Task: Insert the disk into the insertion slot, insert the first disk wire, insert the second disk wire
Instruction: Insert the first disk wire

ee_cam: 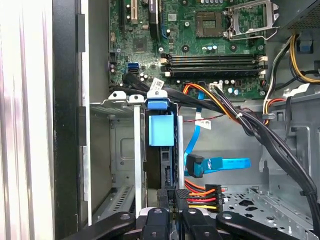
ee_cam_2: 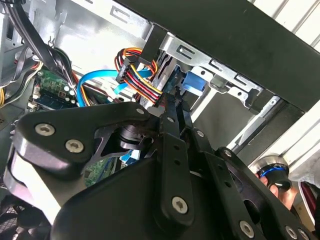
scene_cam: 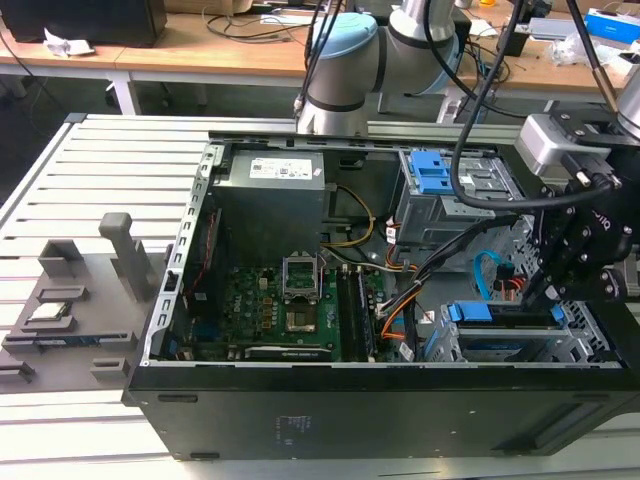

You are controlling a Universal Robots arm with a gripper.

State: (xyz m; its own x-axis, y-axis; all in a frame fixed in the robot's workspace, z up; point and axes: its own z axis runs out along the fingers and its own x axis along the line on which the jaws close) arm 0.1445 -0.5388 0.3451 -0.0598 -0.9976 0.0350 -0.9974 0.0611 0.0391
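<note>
disk [ee_cam: 161,129] sits edge-up inside insertion slot [ee_cam: 122,155], so gripper [ee_cam: 173,200] is down at its rear edge, fingers seemingly pinched together on multicoloured wire plug [ee_cam: 194,195] to seat it there.

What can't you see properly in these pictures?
First wrist view: the disk sits edge-on in the insertion slot, so its label is hidden.
First wrist view: the end effector covers where the coloured wires end.
Exterior view: the end effector blocks one end of the disk.
</note>
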